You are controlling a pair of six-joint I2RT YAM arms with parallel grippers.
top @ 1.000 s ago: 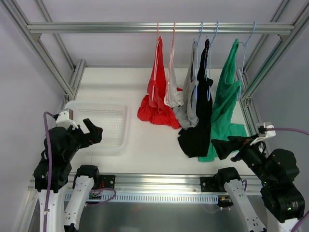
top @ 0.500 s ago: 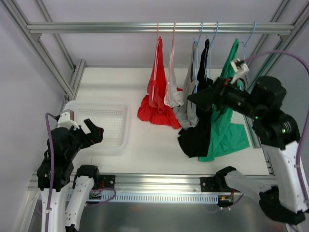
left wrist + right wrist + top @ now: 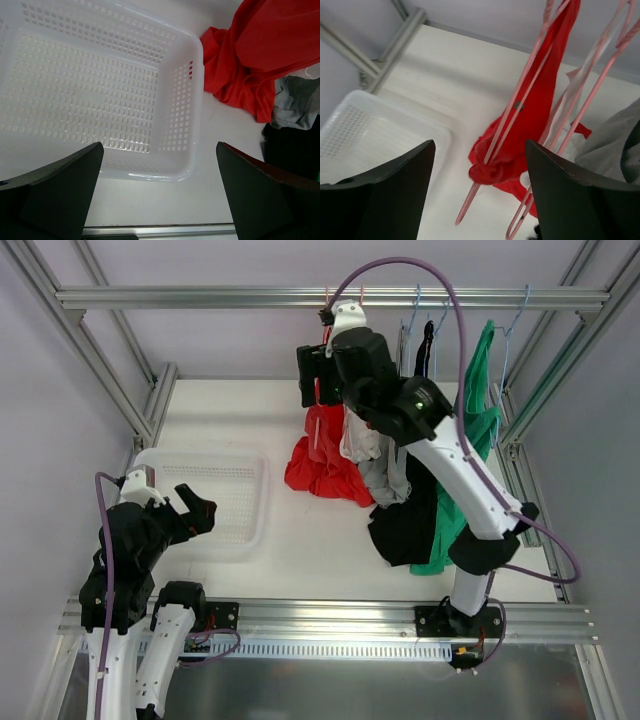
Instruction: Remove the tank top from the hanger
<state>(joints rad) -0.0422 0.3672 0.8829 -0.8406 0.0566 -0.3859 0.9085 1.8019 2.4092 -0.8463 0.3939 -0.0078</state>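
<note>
Neighbouring hangers (image 3: 413, 318) crowd the tank top's (image 3: 315, 465) right; left lies open.

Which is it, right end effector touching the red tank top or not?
Cannot tell. In the right wrist view the red tank top hangs between the open fingers of the right end effector, but one finger overlaps the fabric.

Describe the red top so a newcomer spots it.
Find the metal rail across the back, with five garments hanging in a row. The red top is the leftmost, nearest the white basket. It is the only red one, its hem pooled on the table.
</note>
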